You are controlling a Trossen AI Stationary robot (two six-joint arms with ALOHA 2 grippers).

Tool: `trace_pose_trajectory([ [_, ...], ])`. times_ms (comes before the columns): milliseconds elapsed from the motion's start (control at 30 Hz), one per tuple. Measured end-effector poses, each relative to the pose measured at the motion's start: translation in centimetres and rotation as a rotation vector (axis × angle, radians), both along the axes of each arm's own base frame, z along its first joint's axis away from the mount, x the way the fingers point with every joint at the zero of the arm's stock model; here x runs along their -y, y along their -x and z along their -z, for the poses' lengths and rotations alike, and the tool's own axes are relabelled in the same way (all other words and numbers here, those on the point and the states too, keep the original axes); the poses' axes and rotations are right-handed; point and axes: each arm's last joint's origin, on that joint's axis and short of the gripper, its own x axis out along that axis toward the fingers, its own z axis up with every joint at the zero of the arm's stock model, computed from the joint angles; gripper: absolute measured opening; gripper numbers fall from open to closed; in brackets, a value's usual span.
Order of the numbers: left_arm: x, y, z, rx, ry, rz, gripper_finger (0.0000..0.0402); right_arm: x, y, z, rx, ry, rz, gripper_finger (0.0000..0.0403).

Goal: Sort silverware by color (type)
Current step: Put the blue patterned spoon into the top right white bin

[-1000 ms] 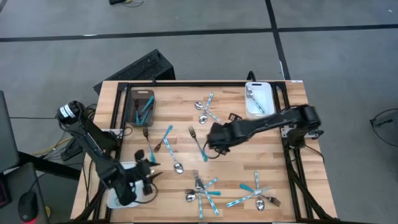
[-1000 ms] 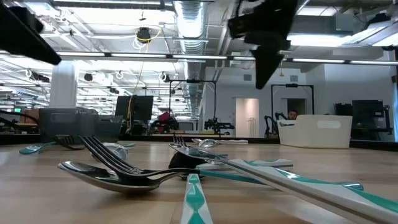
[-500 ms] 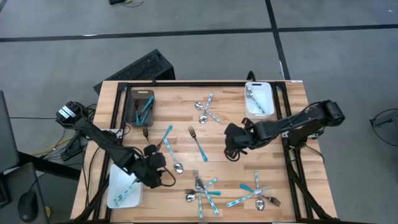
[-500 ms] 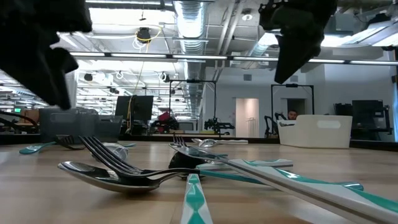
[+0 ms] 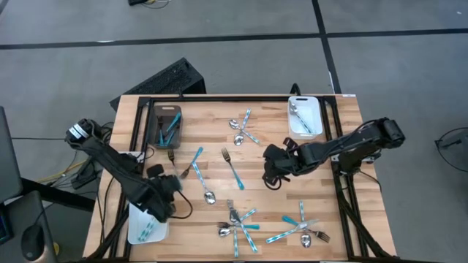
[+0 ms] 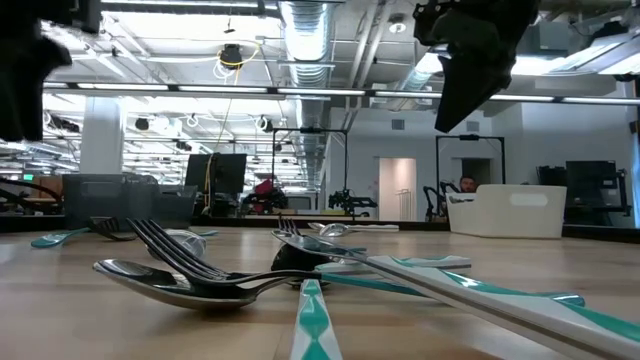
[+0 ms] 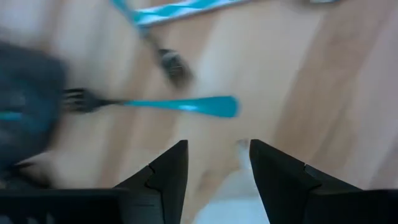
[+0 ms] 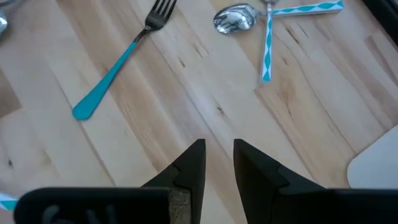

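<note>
The left tool (image 5: 167, 186) has come away from the white rectangular plastic tray (image 5: 134, 235) at the near left corner of the wooden tabletop (image 5: 322, 190), where a teal-handled piece (image 5: 148, 229) now lies; it hovers just beyond that tray with its fingers part open and nothing between them, so one drop looks finished and it is free to fetch again. The right tool (image 5: 274, 172) has pulled back to the right from the teal-handled metal fork (image 5: 232, 168) at mid-table and has hung there, narrow and empty. Most of the silverware still lies loose: a crossed heap (image 5: 238, 219) at the near edge, another near right, a few far centre, some in the dark grey tray (image 5: 156, 135)
</note>
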Motion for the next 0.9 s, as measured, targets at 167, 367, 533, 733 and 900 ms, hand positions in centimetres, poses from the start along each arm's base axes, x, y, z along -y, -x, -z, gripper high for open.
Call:
trace_pose_trajectory([
  [167,0.0,1.0,-1.8,-0.012,-0.096,-0.042,0.0160,0.3,-0.1,0.0,-0.007,0.005,0.002,0.0109],
  [367,-0.2,0.2,-2.0,0.132,-0.196,-0.001,0.0160,0.4,-0.1,0.0,-0.017,0.013,-0.015,0.0109],
  [533,-1.7,-1.7,-2.2,0.237,-0.298,0.015,0.0160,0.4,-0.1,0.0,-0.016,0.013,-0.013,0.0109],
  [733,-3.5,-3.4,0.1,0.383,-0.147,0.173,0.0160,0.5,-0.1,1.8,0.005,0.015,-0.046,0.0109],
  [900,-5.8,-2.9,1.3,0.583,-0.056,0.277,0.0160,1.0,-0.2,4.9,0.104,-0.126,-0.071,0.0109],
])
